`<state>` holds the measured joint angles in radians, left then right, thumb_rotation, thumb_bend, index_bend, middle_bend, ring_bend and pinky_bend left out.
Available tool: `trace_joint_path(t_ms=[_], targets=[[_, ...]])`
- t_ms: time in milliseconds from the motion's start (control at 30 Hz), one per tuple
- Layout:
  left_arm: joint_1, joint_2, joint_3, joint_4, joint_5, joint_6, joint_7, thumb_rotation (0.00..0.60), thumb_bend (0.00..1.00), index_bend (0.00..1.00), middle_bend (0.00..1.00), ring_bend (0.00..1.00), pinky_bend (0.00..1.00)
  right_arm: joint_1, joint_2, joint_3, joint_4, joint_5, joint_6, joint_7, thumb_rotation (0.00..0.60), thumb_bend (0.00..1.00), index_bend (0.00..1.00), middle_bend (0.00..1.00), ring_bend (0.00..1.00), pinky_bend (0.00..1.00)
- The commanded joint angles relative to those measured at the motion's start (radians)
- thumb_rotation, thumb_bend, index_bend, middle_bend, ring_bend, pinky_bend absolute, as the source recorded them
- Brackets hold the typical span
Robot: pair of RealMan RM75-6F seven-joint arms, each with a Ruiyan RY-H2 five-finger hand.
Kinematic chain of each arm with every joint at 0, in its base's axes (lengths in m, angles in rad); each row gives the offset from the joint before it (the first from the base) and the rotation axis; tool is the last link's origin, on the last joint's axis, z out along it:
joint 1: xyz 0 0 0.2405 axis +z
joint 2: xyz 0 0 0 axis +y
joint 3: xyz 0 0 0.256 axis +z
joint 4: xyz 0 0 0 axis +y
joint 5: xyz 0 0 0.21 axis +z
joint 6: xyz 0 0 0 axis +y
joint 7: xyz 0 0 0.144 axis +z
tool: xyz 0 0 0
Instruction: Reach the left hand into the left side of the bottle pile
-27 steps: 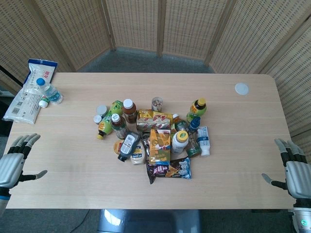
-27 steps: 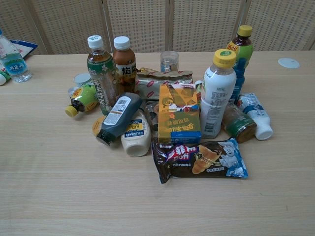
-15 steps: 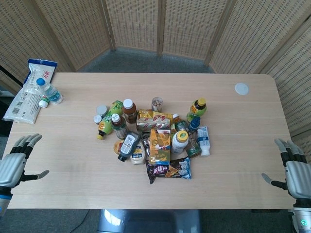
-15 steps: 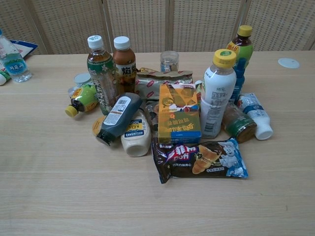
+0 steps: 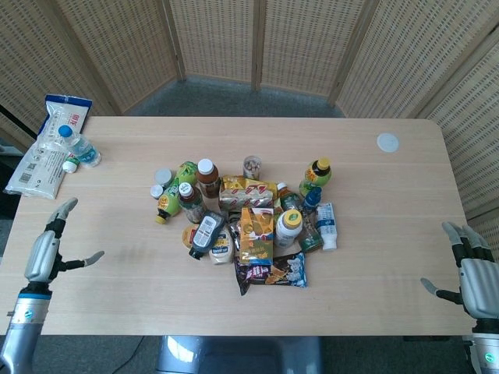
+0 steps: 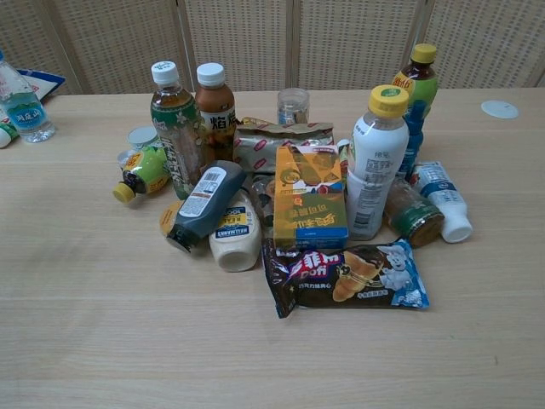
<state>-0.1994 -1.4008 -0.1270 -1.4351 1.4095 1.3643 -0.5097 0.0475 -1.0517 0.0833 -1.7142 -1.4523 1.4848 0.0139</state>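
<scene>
The bottle pile [image 5: 249,218] lies mid-table, a heap of bottles and snack packs. On its left side stand a green tea bottle [image 6: 174,128] and a brown bottle [image 6: 215,111], with a yellow-capped bottle [image 6: 140,172] lying beside them and a dark squeeze bottle [image 6: 203,204] in front. My left hand [image 5: 47,248] hovers over the table's near left edge, open, fingers spread, well left of the pile. My right hand [image 5: 472,273] is open at the near right corner. The chest view shows neither hand.
A white bag [image 5: 47,148] and a small water bottle [image 5: 78,146] sit at the far left. A white lid [image 5: 387,142] lies far right. Bare wood [image 5: 117,257] stretches between my left hand and the pile. Wicker screens stand behind.
My left hand has moved right and forward over the table edge and turned edge-on, toward the pile. The right hand and the pile have not moved.
</scene>
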Motion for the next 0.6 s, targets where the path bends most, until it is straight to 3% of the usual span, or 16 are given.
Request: trace_joint_path(t_ms=[33, 300, 600], targets=[[-0.051, -0.136, -0.065, 0.095, -0.048, -0.019, -0.062, 0.6, 0.0, 0.0, 0.0, 0.0, 0.0, -0.001, 0.002, 0.001, 0.0, 0.0, 0.001, 0.006, 0.588, 0.0, 0.0, 0.0, 0.0, 0.0], [-0.153, -0.278, -0.142, 0.134, -0.092, -0.068, 0.008, 0.6, 0.0, 0.0, 0.0, 0.0, 0.0, -0.003, 0.013, 0.006, -0.004, 0.005, 0.006, 0.029, 0.588, 0.0, 0.0, 0.0, 0.0, 0.0], [-0.228, -0.379, -0.172, 0.172, -0.147, -0.139, 0.081, 0.6, 0.0, 0.0, 0.0, 0.0, 0.0, -0.003, 0.018, 0.008, -0.004, 0.005, 0.006, 0.038, 0.59, 0.0, 0.0, 0.0, 0.0, 0.0]])
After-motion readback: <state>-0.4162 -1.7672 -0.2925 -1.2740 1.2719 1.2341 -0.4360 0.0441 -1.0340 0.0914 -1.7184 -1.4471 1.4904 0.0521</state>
